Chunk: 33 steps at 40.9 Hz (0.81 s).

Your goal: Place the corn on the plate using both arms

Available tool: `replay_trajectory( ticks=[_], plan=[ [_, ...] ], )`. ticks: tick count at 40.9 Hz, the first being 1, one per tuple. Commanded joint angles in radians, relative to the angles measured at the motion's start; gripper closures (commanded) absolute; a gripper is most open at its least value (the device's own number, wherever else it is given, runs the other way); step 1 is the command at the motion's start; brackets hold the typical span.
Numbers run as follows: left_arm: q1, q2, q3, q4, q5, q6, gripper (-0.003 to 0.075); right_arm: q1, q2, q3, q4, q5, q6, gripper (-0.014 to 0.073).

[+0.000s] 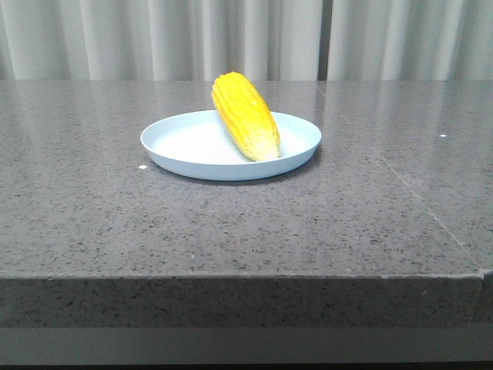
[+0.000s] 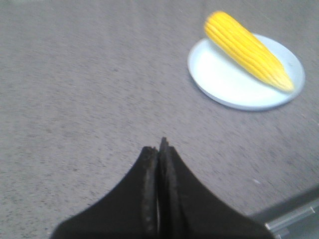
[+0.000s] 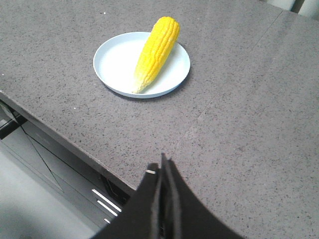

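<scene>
The yellow corn (image 1: pixel 245 116) lies in the pale blue plate (image 1: pixel 177 150) at the middle of the grey stone table, its thick end resting on the plate's far rim and its pale tip toward the front. It also shows in the left wrist view (image 2: pixel 246 50) on the plate (image 2: pixel 214 74) and in the right wrist view (image 3: pixel 154 52) on the plate (image 3: pixel 112 62). My left gripper (image 2: pixel 159 149) is shut and empty, well away from the plate. My right gripper (image 3: pixel 162 167) is shut and empty, near the table's front edge. Neither gripper shows in the front view.
The table's front edge (image 1: pixel 246 277) runs across the front view. In the right wrist view the edge (image 3: pixel 60 134) drops to a metal frame below. Pale curtains (image 1: pixel 246 38) hang behind the table.
</scene>
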Motion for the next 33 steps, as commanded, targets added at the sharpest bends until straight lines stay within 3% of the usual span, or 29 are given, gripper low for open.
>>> replay_trajectory(
  ticks=[1,13,24,33],
  plan=[
    [0.070,-0.075,0.080,-0.004,-0.187,-0.011,0.0741,-0.003,0.014,-0.023,0.000,-0.076,0.003,0.0660],
    [0.271,-0.352,0.534,-0.103,-0.598,-0.011,0.0741,-0.003,0.014,-0.023,0.000,-0.076,0.003,0.0660],
    [0.301,-0.494,0.789,-0.089,-0.935,-0.011,0.0741,-0.003,0.014,-0.023,0.000,-0.076,0.003,0.0660],
    [0.301,-0.498,0.788,-0.048,-0.905,-0.009,0.0741,-0.003,0.014,-0.023,0.000,-0.073,0.003,0.0660]
  ],
)
